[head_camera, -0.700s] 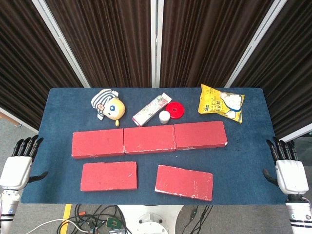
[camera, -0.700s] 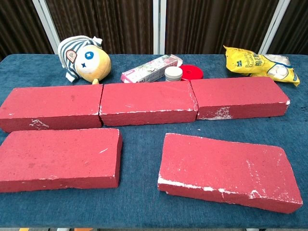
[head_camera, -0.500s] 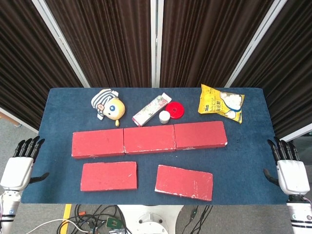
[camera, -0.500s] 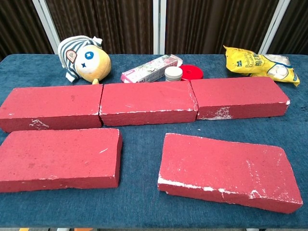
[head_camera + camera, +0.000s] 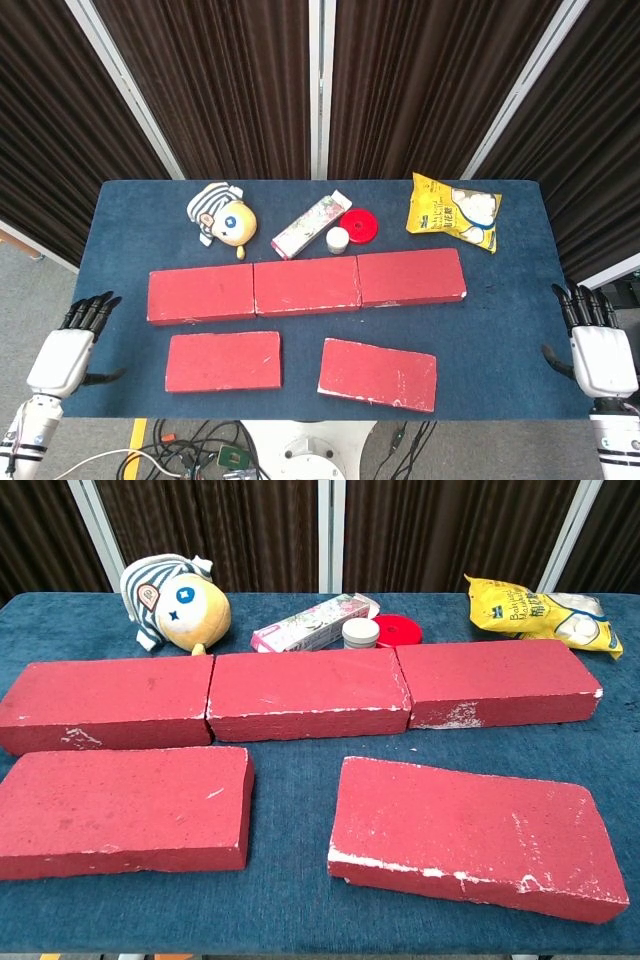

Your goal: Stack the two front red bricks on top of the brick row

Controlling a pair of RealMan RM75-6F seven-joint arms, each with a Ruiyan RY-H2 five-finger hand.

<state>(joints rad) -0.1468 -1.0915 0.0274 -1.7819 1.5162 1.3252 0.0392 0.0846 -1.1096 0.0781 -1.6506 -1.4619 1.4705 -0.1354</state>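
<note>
The left hand (image 5: 65, 355) is seen in the head view over the table's left edge, fingers extended and spread, nothing held or touched. The right hand (image 5: 598, 352) is seen off the right edge, fingers likewise extended and apart, nothing held. Neither hand is shown in the chest view.

Two flat red rectangular bricks lie at the front of the blue cloth-covered table (image 5: 505, 330): the front left red brick (image 5: 223, 361) and the front right red brick (image 5: 378, 374), the latter slightly skewed. Both are apart from the row of three red bricks (image 5: 306, 284) laid end to end behind them. Nothing is stacked on the row.
</note>
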